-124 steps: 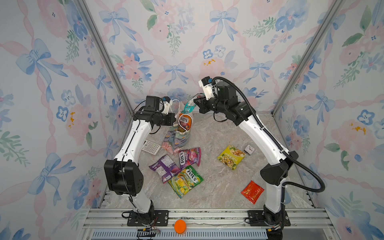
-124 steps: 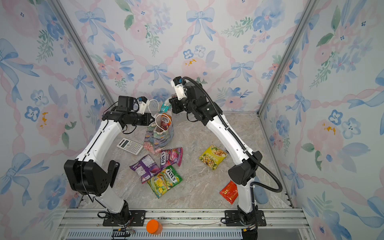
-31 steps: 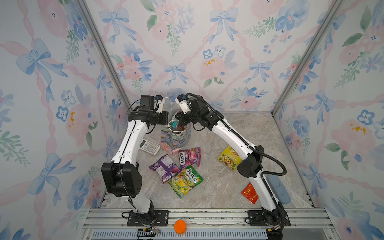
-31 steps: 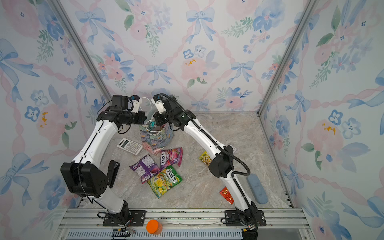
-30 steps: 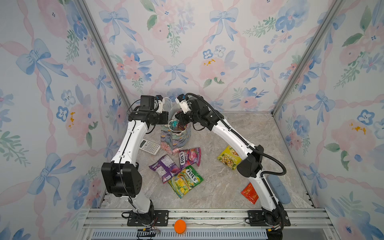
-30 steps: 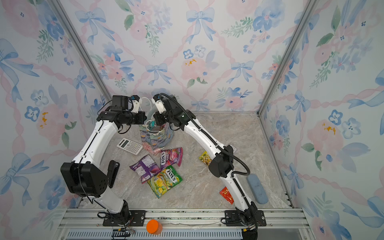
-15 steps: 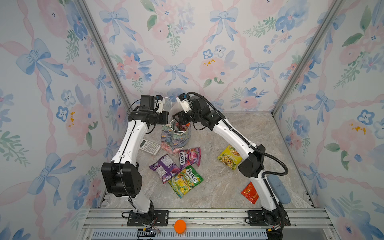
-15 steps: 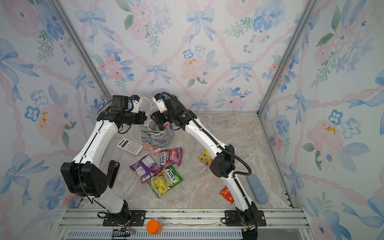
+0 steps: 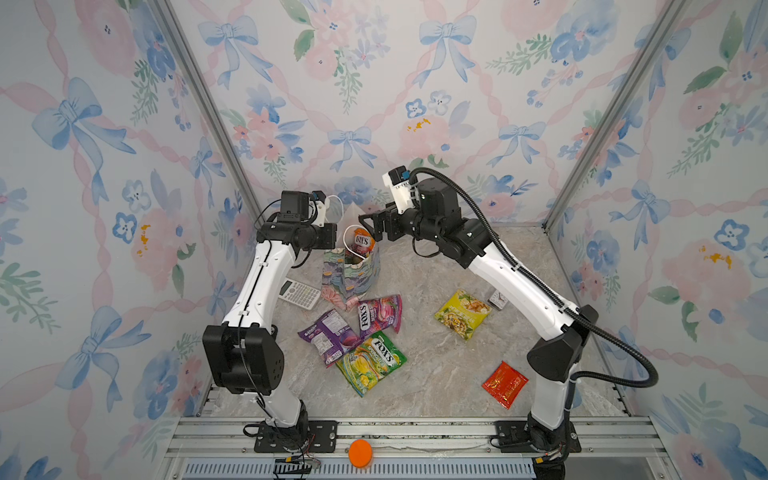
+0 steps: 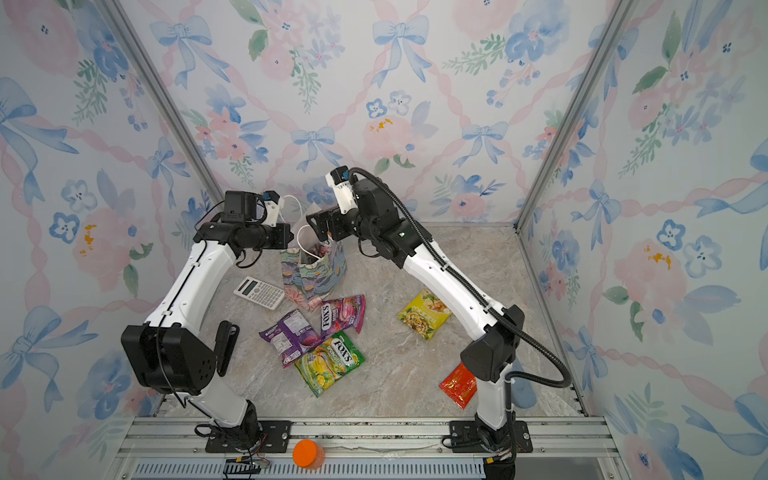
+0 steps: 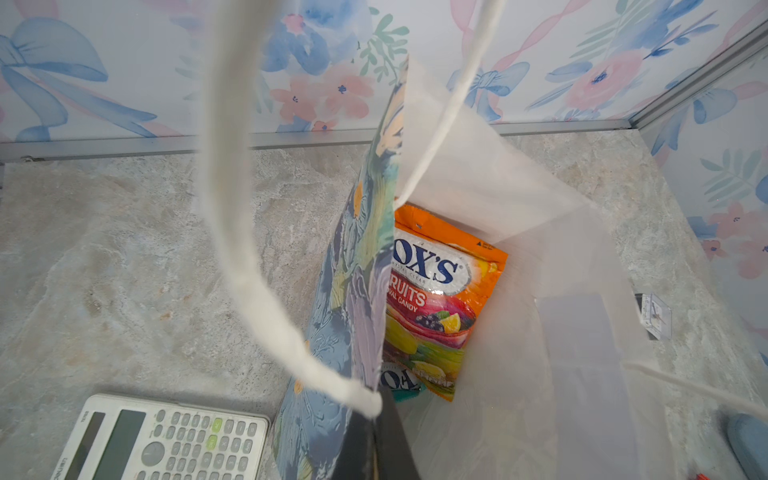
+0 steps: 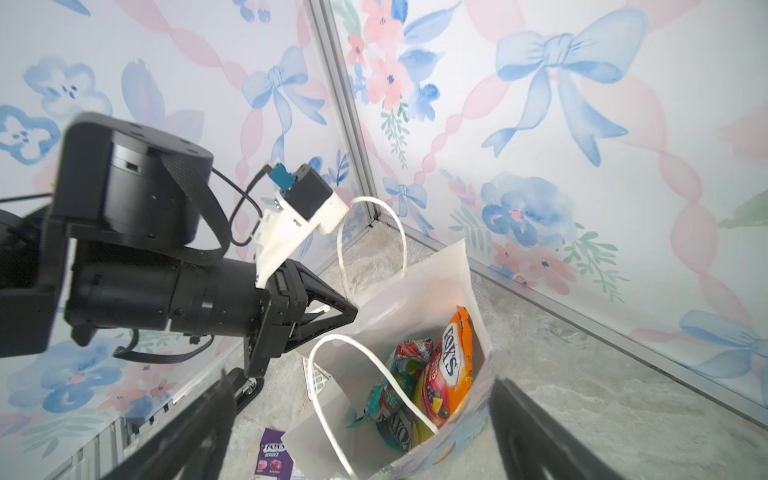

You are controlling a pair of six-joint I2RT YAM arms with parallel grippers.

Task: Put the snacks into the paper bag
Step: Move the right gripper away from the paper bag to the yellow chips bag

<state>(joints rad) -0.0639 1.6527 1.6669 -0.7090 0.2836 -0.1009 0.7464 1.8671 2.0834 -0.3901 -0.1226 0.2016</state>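
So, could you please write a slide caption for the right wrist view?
Open right hand over the bag, orange packet inside; shut left hand grips the bag's wall.

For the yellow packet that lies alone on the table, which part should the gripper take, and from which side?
Probably its front edge, from above: the yellow packet lies flat, so only an edge can be pinched, and the small clock sits close to its far corner.

On grey stone table (image 9: 436,374): paper bag (image 9: 351,278) at eleven o'clock, calculator (image 9: 300,293) at ten, pink packet (image 9: 379,313), purple packet (image 9: 328,336) and green packet (image 9: 371,361) near the middle, yellow packet (image 9: 462,313) and clock (image 9: 497,300) at three, red sachet (image 9: 504,383) at four.
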